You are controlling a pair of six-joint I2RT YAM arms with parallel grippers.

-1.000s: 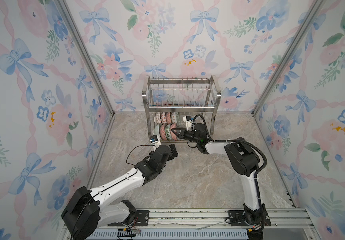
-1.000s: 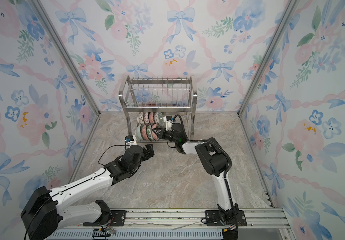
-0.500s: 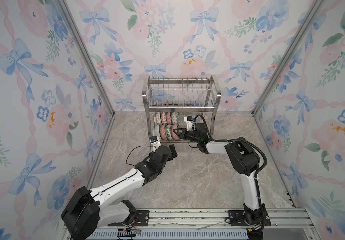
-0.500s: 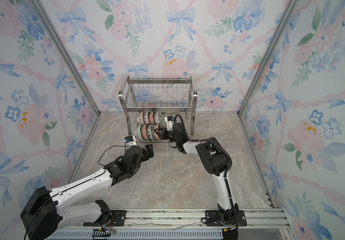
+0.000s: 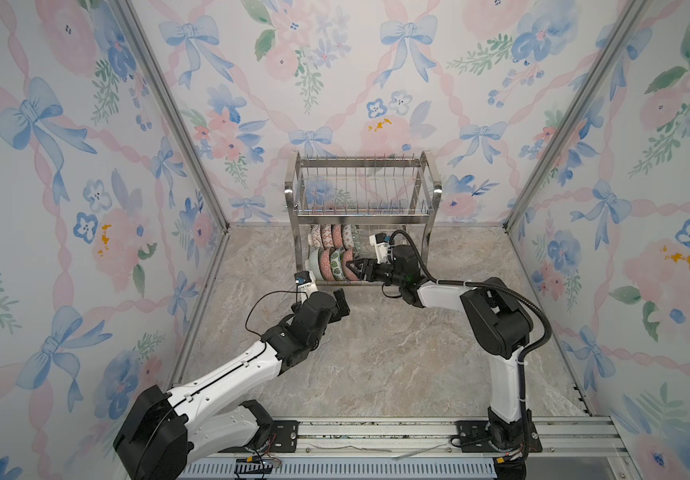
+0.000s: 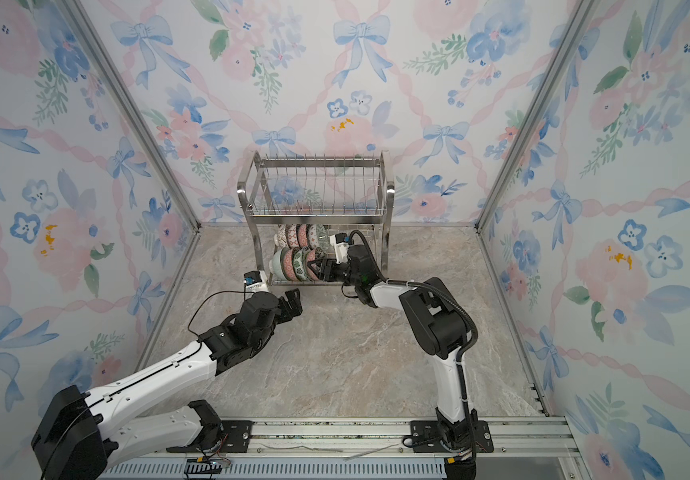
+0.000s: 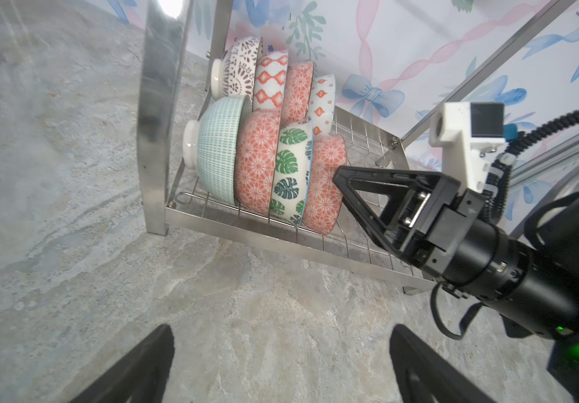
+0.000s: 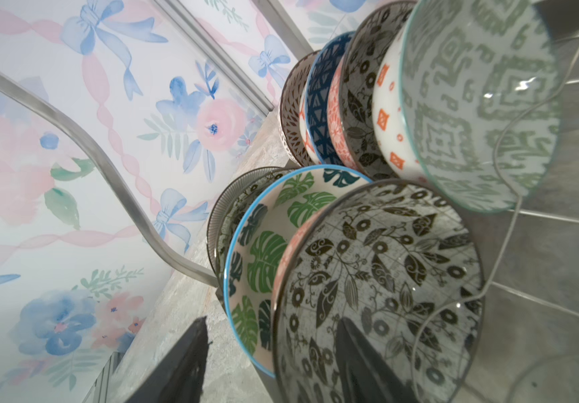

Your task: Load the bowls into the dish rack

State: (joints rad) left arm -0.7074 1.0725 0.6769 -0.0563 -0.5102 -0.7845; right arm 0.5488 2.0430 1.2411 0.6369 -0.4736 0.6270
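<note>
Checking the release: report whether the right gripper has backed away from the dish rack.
No. In a top view the right gripper sits where it was at the rightmost front bowl in the dish rack; only its jaws have spread, straddling the bowl rim.

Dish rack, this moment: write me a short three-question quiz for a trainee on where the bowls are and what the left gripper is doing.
1. True or false: the left gripper holds a bowl.
2. Where do the bowls stand in the dish rack? A. upper tier B. lower tier C. both tiers
3. How many bowls stand in each of the two rows?
Key: 1 false, its jaws are open and empty; 2 B; 3 four.
</note>
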